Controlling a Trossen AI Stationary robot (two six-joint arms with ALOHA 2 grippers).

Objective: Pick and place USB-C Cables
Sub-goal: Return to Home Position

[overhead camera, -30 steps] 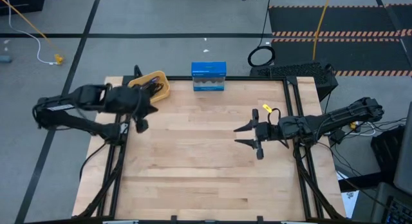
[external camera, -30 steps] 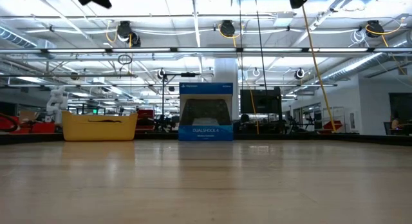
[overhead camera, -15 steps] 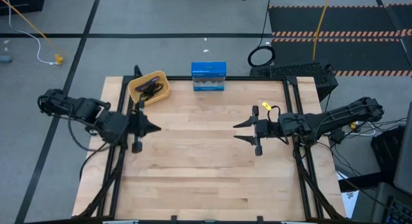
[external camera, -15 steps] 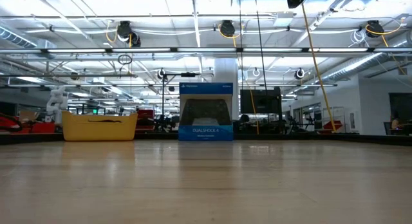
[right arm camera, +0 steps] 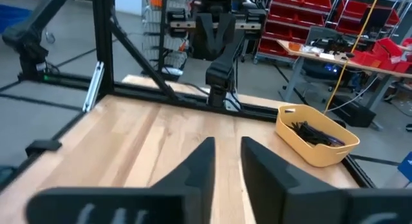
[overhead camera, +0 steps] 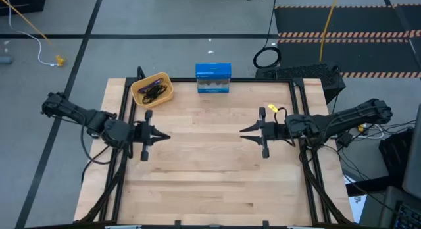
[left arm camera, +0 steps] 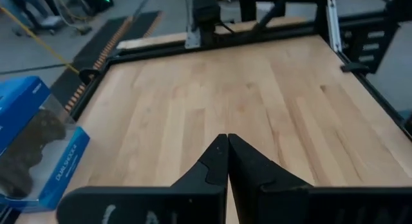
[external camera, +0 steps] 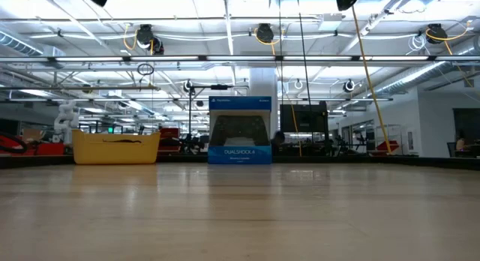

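Note:
The USB-C cables (overhead camera: 152, 91) lie as a dark tangle in a yellow bin (overhead camera: 141, 91) at the table's far left corner; the right wrist view shows them in the bin (right arm camera: 314, 133) too. My left gripper (overhead camera: 166, 135) hovers shut over the left side of the table, nearer than the bin, pointing right; its fingers (left arm camera: 226, 161) meet. My right gripper (overhead camera: 242, 132) hovers over the right half, pointing left, open only by a narrow gap (right arm camera: 227, 161). Both are empty.
A blue controller box (overhead camera: 213, 78) stands at the far edge, right of the bin, and shows in the low view (external camera: 240, 130). A black ring-shaped coil (overhead camera: 266, 58) lies on the floor beyond the table. Bare wood stretches between the two grippers.
My left gripper has drawn back from above the yellow bin toward the near edge and swung round until it points right across the table. My right gripper has stayed in place, and its fingers have closed to a narrow gap.

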